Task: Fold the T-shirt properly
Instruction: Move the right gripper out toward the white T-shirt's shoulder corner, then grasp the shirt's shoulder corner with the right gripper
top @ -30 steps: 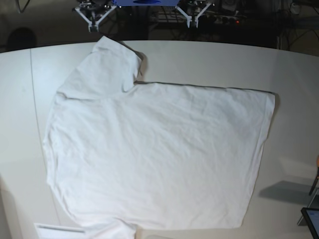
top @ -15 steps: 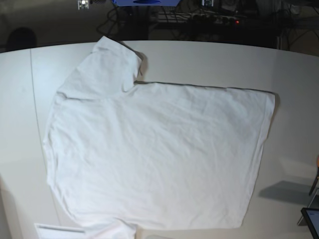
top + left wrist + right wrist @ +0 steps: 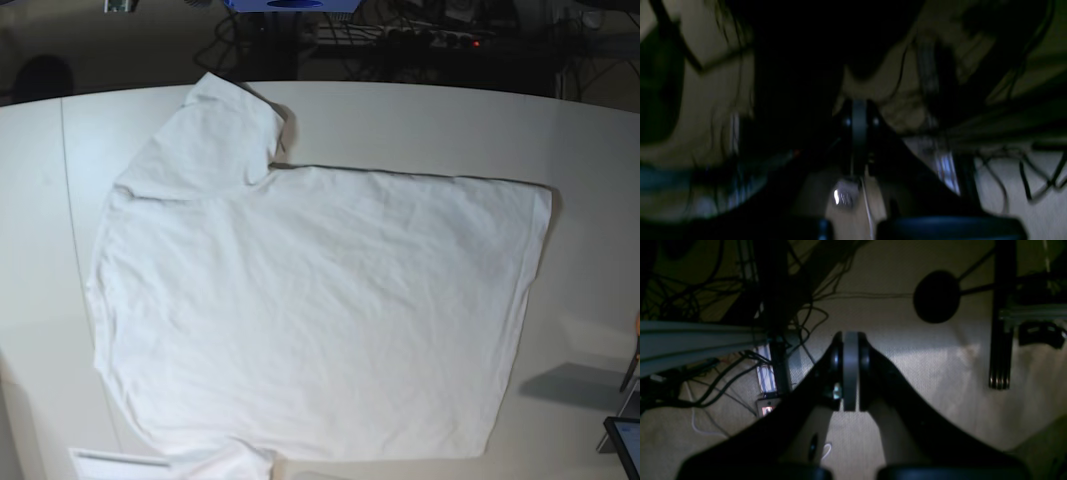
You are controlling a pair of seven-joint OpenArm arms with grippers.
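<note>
first, the right gripper (image 3: 850,371) had its two fingers pressed together with nothing between them; its wrist view showed it over a pale carpeted floor (image 3: 933,380) with dark cables (image 3: 723,380) at one side. the left gripper (image 3: 858,133) also looked pressed together and empty, but its wrist picture was dark and blurred, so little else could be read there. both grippers were away from the table (image 3: 420,120), and the base view did not show their fingers. the t-shirt (image 3: 310,310) lay spread flat on the table, lightly wrinkled, with one short sleeve (image 3: 215,125) pointing to the far edge and the hem (image 3: 530,290) toward that view's right.
</note>
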